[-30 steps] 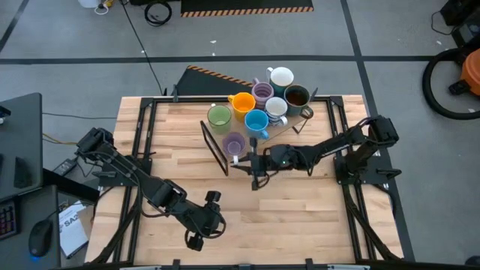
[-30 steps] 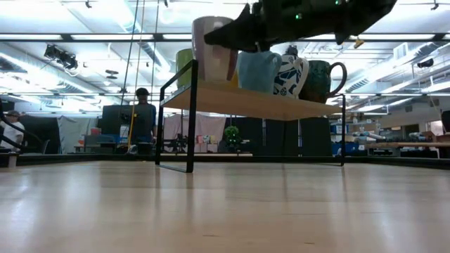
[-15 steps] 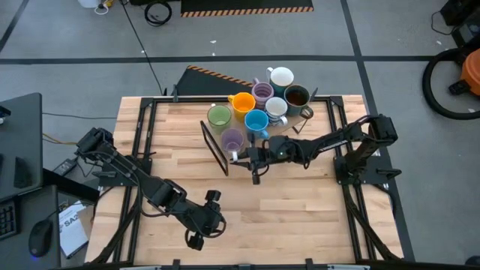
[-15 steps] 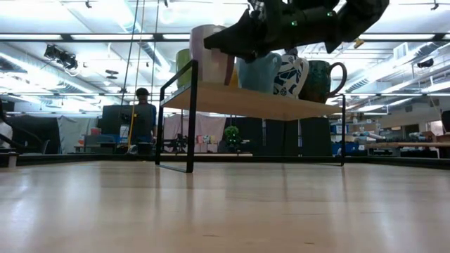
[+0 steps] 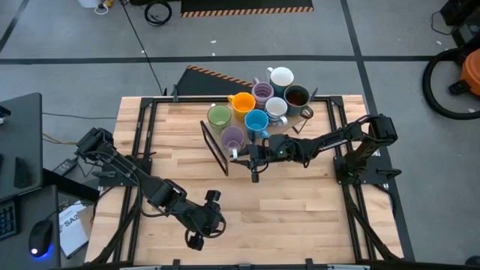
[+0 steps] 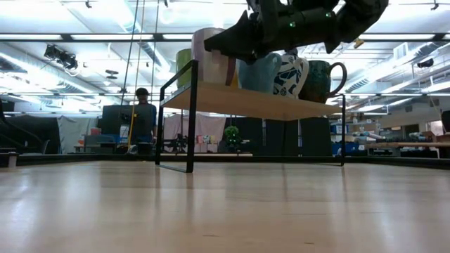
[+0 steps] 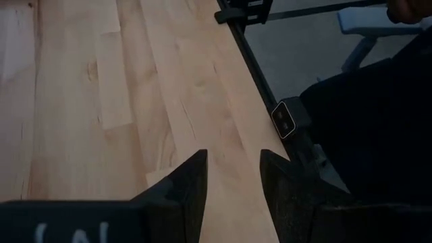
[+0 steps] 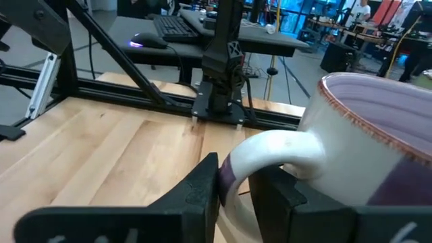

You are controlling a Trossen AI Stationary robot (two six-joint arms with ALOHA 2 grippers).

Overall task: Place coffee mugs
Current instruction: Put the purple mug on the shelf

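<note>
Eight mugs stand grouped at the table's far middle, on or over a raised wooden shelf [image 5: 283, 127] with a black frame. They are green [image 5: 219, 116], orange [image 5: 241, 103], blue [image 5: 256, 121], purple [image 5: 262, 92], two white [image 5: 281, 76], dark brown [image 5: 298, 97] and a lilac mug [image 5: 232, 139]. My right gripper [image 5: 241, 154] is at the shelf's near left corner, opening on the lilac mug. In the low view this mug [image 6: 211, 56] has its base at shelf height. My left gripper [image 5: 214, 223] hangs open over the table's near part, [image 7: 233, 182] touching nothing. My right gripper has the lilac mug's white handle [image 8: 253, 158] between its two fingers [image 8: 202, 185], which lie across the loop. It comes at the handle roughly level from the table's near right side. The mug is upright, its base at the shelf top [image 6: 211, 84]; whether it rests there I cannot tell.
The shelf's black side frame [image 5: 214, 146] stands just left of the lilac mug. The green and blue mugs are close behind it. Bare wooden table [image 5: 300, 210] lies on the near side of the shelf. Black rails [image 5: 352, 217] run along the table's sides.
My right gripper has carried the lilac mug a little toward the far edge, beside the green and blue mugs. It is now opening on the handle.
</note>
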